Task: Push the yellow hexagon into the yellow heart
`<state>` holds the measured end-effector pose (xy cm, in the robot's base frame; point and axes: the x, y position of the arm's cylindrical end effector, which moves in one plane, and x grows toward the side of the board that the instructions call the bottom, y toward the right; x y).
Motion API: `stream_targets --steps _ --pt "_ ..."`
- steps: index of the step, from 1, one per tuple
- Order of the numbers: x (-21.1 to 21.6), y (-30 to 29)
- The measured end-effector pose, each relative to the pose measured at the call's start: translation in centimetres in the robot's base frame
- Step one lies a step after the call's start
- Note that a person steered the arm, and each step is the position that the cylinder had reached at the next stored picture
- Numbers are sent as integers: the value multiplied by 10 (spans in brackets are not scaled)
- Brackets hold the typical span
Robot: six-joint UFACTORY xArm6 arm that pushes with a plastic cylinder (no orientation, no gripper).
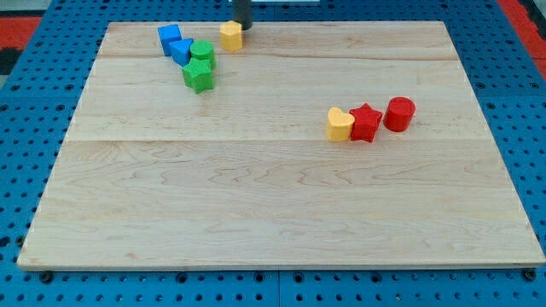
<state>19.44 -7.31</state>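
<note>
A pale wooden board (281,196) fills most of the view, lying on a blue perforated surface (17,102) that shows at every edge.

Toward the view's right, three blocks sit in a row: the yellow heart (339,124) at the row's left end, a red star (365,123) touching its right side, and a red cylinder (399,113) just beside the star, slightly higher in the view.

Near the view's top left is a cluster: a blue cube (169,37) and a second blue block (181,50), shape unclear, touching it; a green cylinder (202,55) just right of them; and a green star (198,76) directly below the cylinder.

The yellow hexagon (230,35) sits at the top edge of the board, just right of the green cylinder and well apart from the yellow heart. No block lies on the open wood between hexagon and heart.

My tip (243,28) is at the hexagon's upper right side, touching or nearly so. The dark rod is my right gripper; it holds nothing.
</note>
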Motion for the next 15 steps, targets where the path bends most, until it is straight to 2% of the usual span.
stream_targets --steps 2,3,4,5,6,7,8,9,10,11,12,13,14,15 --pt "30 28" --pt "0 -27" --pt "9 -59" --pt "39 11" --pt "82 61" --pt "100 93" --pt "72 54" --pt "91 38" --pt "133 92" --pt "147 128" --pt "148 64" --pt "151 46" --pt "185 41" --pt "200 12"
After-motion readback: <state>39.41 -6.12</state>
